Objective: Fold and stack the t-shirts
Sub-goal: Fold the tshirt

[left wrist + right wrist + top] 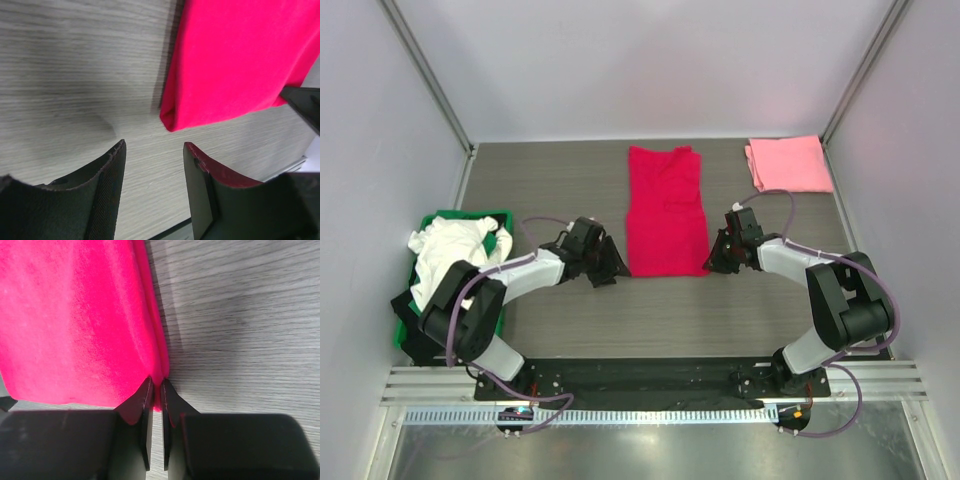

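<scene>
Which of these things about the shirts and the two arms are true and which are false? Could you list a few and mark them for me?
1. The crimson-red cloth t-shirt lies folded into a long strip mid-way across the grey wood-grain table. True.
2. The right arm's fingers are pinched on a near corner of that red shirt. True.
3. The left arm's fingers grip the red shirt. False: they stand open, just short of its other near corner.
4. The light pink folded t-shirt lies on top of the red one. False: it lies apart, at the far right corner.
5. The white cloth t-shirt is spread flat. False: it sits crumpled in the green plastic crate.
</scene>
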Motion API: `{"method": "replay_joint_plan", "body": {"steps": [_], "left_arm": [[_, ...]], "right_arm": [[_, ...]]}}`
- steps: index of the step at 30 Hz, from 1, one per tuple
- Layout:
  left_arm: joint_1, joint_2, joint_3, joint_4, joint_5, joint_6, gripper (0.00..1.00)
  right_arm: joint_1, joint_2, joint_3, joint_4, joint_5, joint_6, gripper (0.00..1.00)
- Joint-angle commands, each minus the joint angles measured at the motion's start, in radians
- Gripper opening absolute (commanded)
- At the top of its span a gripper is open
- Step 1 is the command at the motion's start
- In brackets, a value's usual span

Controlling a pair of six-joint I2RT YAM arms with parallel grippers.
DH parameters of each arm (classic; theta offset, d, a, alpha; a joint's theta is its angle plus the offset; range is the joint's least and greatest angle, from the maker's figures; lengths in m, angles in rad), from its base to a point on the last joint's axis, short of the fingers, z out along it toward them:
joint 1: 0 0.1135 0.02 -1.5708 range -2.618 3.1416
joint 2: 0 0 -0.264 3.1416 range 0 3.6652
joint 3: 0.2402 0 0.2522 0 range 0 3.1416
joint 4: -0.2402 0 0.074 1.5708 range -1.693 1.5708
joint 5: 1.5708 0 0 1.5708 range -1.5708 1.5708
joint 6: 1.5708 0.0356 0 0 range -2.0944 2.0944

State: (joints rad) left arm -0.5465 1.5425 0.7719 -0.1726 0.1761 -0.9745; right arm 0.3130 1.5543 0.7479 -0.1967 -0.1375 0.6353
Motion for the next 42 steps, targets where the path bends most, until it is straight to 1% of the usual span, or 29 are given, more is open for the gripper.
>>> {"method": "replay_joint_plan", "body": {"steps": [1, 6, 9, 10, 11, 13, 14, 15, 16, 18, 19, 21, 23, 24, 25, 26, 27, 28, 29, 30, 31, 32, 33, 34, 35, 36, 37, 40, 42], "left_arm": [[-0.016, 0.033, -0.016, 0.158, -0.012, -0.041, 0.51], [-0.043, 0.093, -0.003, 0.203, -0.015, -0.056, 0.49], [-0.050, 0.120, -0.006, 0.212, -0.026, -0.061, 0.44], [-0.053, 0.126, -0.009, 0.223, -0.027, -0.062, 0.38], [-0.055, 0.139, -0.011, 0.228, -0.027, -0.066, 0.36], [-0.059, 0.148, -0.014, 0.237, -0.030, -0.067, 0.27], [-0.064, 0.154, -0.016, 0.236, -0.032, -0.069, 0.21], [-0.064, 0.157, -0.017, 0.236, -0.033, -0.070, 0.21], [-0.066, 0.156, -0.017, 0.236, -0.036, -0.070, 0.14], [-0.066, 0.145, -0.023, 0.236, -0.043, -0.072, 0.07], [-0.066, 0.136, -0.025, 0.232, -0.041, -0.073, 0.00], [-0.067, 0.107, -0.031, 0.232, -0.026, -0.078, 0.00], [-0.085, 0.042, -0.034, 0.199, -0.023, -0.082, 0.00], [-0.099, 0.018, -0.036, 0.179, -0.029, -0.084, 0.00], [-0.130, -0.045, -0.037, 0.124, -0.041, -0.085, 0.00], [-0.151, -0.074, -0.040, 0.093, -0.059, -0.092, 0.00], [-0.173, -0.112, -0.049, 0.064, -0.097, -0.101, 0.00], [-0.220, -0.146, -0.054, 0.012, -0.115, -0.119, 0.00], [-0.245, -0.223, -0.060, -0.019, -0.128, -0.133, 0.00], [-0.301, -0.263, -0.065, -0.089, -0.166, -0.148, 0.00], [-0.338, -0.303, -0.065, -0.125, -0.202, -0.180, 0.00], [-0.374, -0.390, -0.063, -0.164, -0.236, -0.200, 0.00], [-0.448, -0.428, -0.057, -0.233, -0.265, -0.220, 0.00], [-0.484, -0.471, -0.057, -0.261, -0.321, -0.248, 0.00], [-0.513, -0.533, -0.053, -0.284, -0.340, -0.289, 0.00], [-0.562, -0.559, -0.048, -0.332, -0.357, -0.311, 0.00], [-0.581, -0.577, -0.040, -0.350, -0.387, -0.325, 0.00], [-0.595, -0.614, -0.003, -0.410, -0.391, -0.334, 0.01], [-0.595, -0.619, 0.030, -0.450, -0.443, -0.313, 0.03]], "right_arm": [[0.003, -0.010, -0.019, 0.006, 0.007, -0.002, 0.13], [0.003, -0.013, -0.025, 0.016, 0.006, 0.000, 0.11], [0.003, -0.014, -0.027, 0.017, 0.004, -0.002, 0.10], [0.003, -0.014, -0.027, 0.016, 0.004, 0.000, 0.09], [0.003, -0.014, -0.027, 0.017, 0.004, -0.002, 0.09], [0.003, -0.013, -0.027, 0.017, 0.006, 0.000, 0.07], [0.003, -0.011, -0.027, 0.019, 0.006, 0.000, 0.04], [0.003, -0.014, -0.027, 0.017, 0.006, 0.001, 0.02], [0.003, -0.013, -0.027, 0.017, 0.007, 0.001, 0.01], [0.000, -0.016, -0.025, 0.013, 0.006, 0.001, 0.01], [0.000, -0.017, -0.019, 0.008, 0.001, 0.000, 0.01], [-0.002, -0.040, -0.012, -0.029, -0.011, -0.005, 0.01], [-0.002, -0.088, -0.016, -0.078, -0.014, -0.005, 0.01], [-0.002, -0.123, -0.025, -0.096, -0.010, 0.004, 0.01], [-0.002, -0.205, -0.041, -0.118, -0.010, 0.010, 0.01], [-0.002, -0.247, -0.047, -0.159, -0.014, 0.024, 0.01], [0.000, -0.284, -0.051, -0.188, -0.026, 0.033, 0.01], [0.004, -0.362, -0.053, -0.220, -0.034, 0.043, 0.01], [0.012, -0.394, -0.050, -0.301, -0.045, 0.061, 0.01], [0.018, -0.436, -0.044, -0.355, -0.057, 0.073, 0.01], [0.049, -0.476, -0.029, -0.406, -0.057, 0.084, 0.01], [0.069, -0.569, -0.024, -0.491, -0.048, 0.117, 0.01], [0.087, -0.614, -0.018, -0.530, -0.021, 0.138, 0.01], [0.110, -0.655, -0.009, -0.564, -0.011, 0.153, 0.01], [0.141, -0.724, -0.002, -0.630, -0.004, 0.185, 0.01], [0.155, -0.750, 0.005, -0.659, 0.010, 0.197, 0.01], [0.162, -0.773, 0.024, -0.708, 0.015, 0.207, 0.01], [0.170, -0.803, 0.080, -0.753, 0.044, 0.210, 0.01], [0.169, -0.771, 0.119, -0.779, 0.071, 0.193, 0.01]]}}
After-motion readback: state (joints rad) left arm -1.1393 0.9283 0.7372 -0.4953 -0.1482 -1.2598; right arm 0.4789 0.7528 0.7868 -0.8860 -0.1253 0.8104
